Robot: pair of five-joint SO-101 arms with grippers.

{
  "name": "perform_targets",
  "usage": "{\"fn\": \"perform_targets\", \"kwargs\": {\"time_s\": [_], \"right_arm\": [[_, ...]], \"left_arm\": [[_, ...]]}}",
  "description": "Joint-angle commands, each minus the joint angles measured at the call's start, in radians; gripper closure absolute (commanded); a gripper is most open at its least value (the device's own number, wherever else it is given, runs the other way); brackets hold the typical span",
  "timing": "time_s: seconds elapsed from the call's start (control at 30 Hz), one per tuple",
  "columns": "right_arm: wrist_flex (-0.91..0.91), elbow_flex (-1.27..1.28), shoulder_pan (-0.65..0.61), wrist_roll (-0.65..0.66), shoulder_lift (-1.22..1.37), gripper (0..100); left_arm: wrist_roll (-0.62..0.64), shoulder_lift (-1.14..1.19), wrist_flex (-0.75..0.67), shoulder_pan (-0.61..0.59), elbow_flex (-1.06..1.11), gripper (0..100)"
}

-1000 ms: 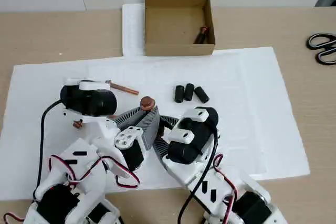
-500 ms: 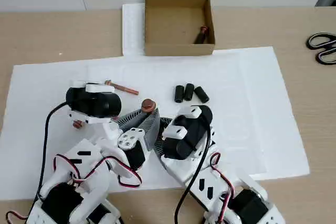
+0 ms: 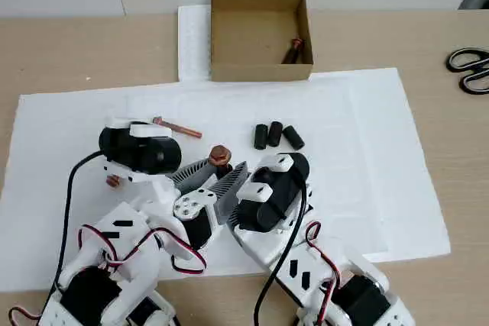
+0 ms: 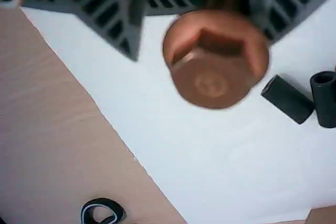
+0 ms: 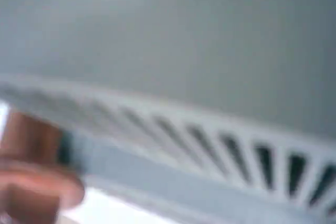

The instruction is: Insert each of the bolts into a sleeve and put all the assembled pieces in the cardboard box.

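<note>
One finished piece (image 3: 294, 51) lies in the cardboard box (image 3: 244, 36), so it's early days. The left gripper (image 3: 217, 170) is open around a bolt (image 3: 220, 155), head up. The right arm (image 3: 267, 192) sits close beside it, grip impossible to tell. Three sleeves (image 3: 275, 135) and a loose bolt (image 3: 177, 127) wait on the paper (image 3: 367, 173).

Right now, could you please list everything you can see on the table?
sheet: 1, white, across the table
cardboard box: 1, brown, far edge of sheet
assembled piece: 1, copper and black, inside box
sleeves: 3, black, on sheet
lying bolt: 1, copper, on sheet
upright bolt: 1, copper, mid-sheet
copper piece: 1, partly hidden beside left arm
scissors: 1, black, right edge of table
left hand, right hand: 2, dark grey, meeting at upright bolt
</note>
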Motion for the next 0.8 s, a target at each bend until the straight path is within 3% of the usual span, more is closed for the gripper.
{"fn": "perform_targets", "kwargs": {"time_s": [0.0,0.33,0.77], "right_arm": [[-0.051,-0.046,0.002,0.011,-0.005,99.5],[-0.054,-0.048,0.001,0.011,-0.005,99.5],[-0.053,-0.023,0.004,0.011,-0.008,99.5]], "left_arm": [[-0.006,0.012,0.008,0.063,0.033,85],[-0.147,0.018,0.008,-0.120,0.035,85],[-0.149,0.020,-0.043,-0.123,-0.056,85]]}}
